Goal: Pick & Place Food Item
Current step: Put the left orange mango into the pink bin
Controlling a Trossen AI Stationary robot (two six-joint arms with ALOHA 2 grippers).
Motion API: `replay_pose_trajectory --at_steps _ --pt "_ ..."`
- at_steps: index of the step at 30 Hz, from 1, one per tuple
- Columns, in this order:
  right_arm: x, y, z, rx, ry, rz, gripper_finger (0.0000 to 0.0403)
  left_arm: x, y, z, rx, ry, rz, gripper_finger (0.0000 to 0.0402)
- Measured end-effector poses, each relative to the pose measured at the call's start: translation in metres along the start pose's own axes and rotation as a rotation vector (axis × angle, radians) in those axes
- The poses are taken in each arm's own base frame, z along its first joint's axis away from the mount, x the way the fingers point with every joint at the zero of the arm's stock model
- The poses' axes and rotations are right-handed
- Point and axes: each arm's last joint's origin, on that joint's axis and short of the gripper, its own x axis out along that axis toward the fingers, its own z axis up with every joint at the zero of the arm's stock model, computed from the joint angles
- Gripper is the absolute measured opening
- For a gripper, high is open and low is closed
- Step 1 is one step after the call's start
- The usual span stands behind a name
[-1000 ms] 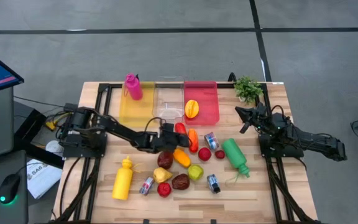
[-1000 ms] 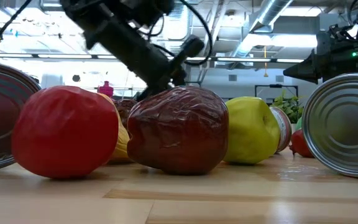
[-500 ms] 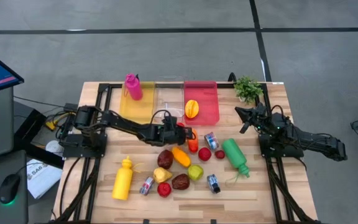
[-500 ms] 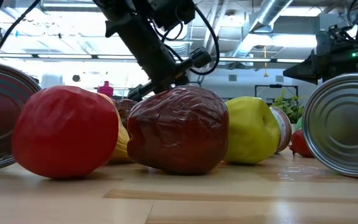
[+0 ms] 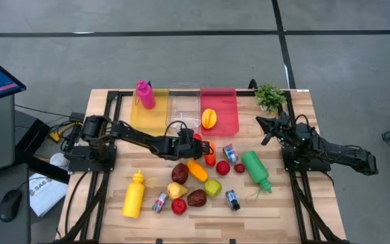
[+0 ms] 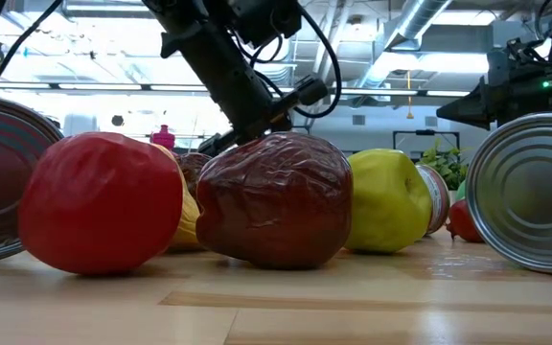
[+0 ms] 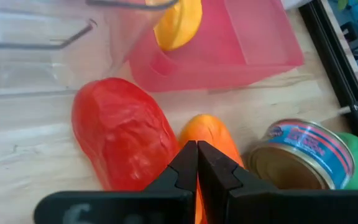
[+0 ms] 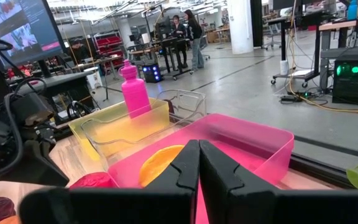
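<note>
My left gripper [image 7: 197,148] is shut. It slants down over the table's middle [image 5: 198,144], its tips at the gap between a long red food item [image 7: 123,134] and an orange one [image 7: 209,132]. Both lie on the wood just in front of the pink bin [image 5: 219,112]. A yellow-orange fruit [image 5: 209,118] rests inside that bin. Several more food items lie nearer the front, among them a dark red one [image 6: 276,196] and a green apple [image 6: 386,196]. My right gripper [image 8: 199,146] is shut and empty, held level at the table's right side [image 5: 269,129]. My left gripper's shut fingertips [image 7: 188,158] stand over the gap between the red item and the orange item, slanting down from the table's left. Whether they touch either one I cannot tell.
A clear bin [image 5: 183,112] and a yellow bin [image 5: 149,115] holding a pink bottle [image 5: 145,95] stand left of the pink bin. A can [image 5: 230,152], a green bottle [image 5: 256,169], a yellow bottle [image 5: 133,194] and a small plant [image 5: 271,96] share the table.
My left gripper has gone a little toward the table's far side, from above the dark red item toward the red and orange items by the pink bin. It has tipped as it went, stayed shut, and is now moving slowly.
</note>
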Motion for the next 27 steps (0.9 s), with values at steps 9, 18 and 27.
replay_pose_trajectory --at_steps 9,18,27 --pt "0.000 0.000 0.000 -0.001 0.000 0.000 0.0006 0.002 0.002 0.002 0.003 0.007 0.018 0.0000" --pt "0.000 0.000 0.000 -0.001 0.000 0.000 0.0006 0.001 0.011 -0.001 0.030 0.059 0.089 0.0000" --pt "0.000 0.000 0.000 -0.001 0.000 0.000 0.0006 -0.012 0.015 0.000 0.062 0.197 0.124 0.0000"
